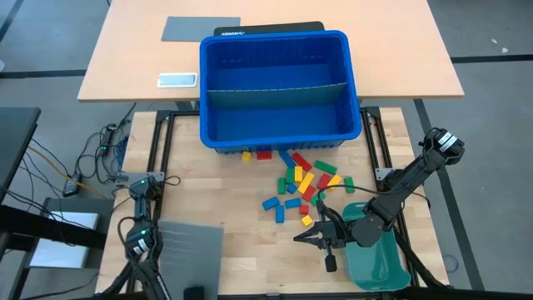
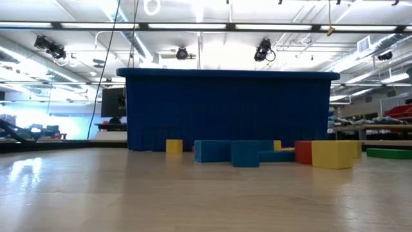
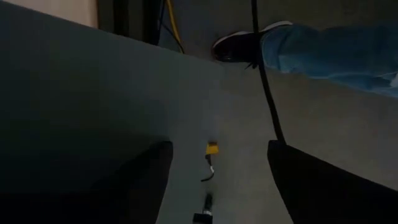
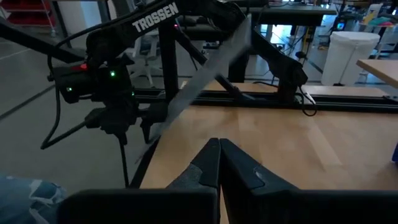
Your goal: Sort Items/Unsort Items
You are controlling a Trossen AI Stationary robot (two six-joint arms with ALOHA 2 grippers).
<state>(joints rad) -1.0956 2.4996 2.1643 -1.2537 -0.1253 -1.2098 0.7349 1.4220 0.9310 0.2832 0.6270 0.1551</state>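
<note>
The items, small red, yellow, green and blue blocks (image 1: 304, 187), lie loose on the wooden table in front of a big blue bin (image 1: 275, 83); the low view shows the blocks (image 2: 244, 153) against the bin's wall (image 2: 225, 109). My right gripper (image 4: 219, 149) is shut and empty. It hovers just near of the blocks (image 1: 296, 239), pointing toward the table's left. My left gripper (image 3: 219, 146) is open and points down at the table's near left edge (image 1: 140, 243), with floor and a grey sheet's edge between its fingers. The flat grey sheet (image 3: 81, 106) stands close beside one finger. My left gripper stands right beside the grey sheet's edge (image 3: 177, 124). I cannot tell whether a finger touches it. In the right wrist view the sheet (image 4: 205, 68) rises at a slant from near that gripper (image 4: 146, 124).
A teal tray (image 1: 379, 262) sits at the near right under my right arm. Black frame rails (image 1: 162, 150) run along the table's sides. Beyond the bin stands a desk with a grey pad (image 1: 200, 27) and a phone (image 1: 176, 80). A person's shoe and trouser leg (image 3: 249, 43) show on the floor.
</note>
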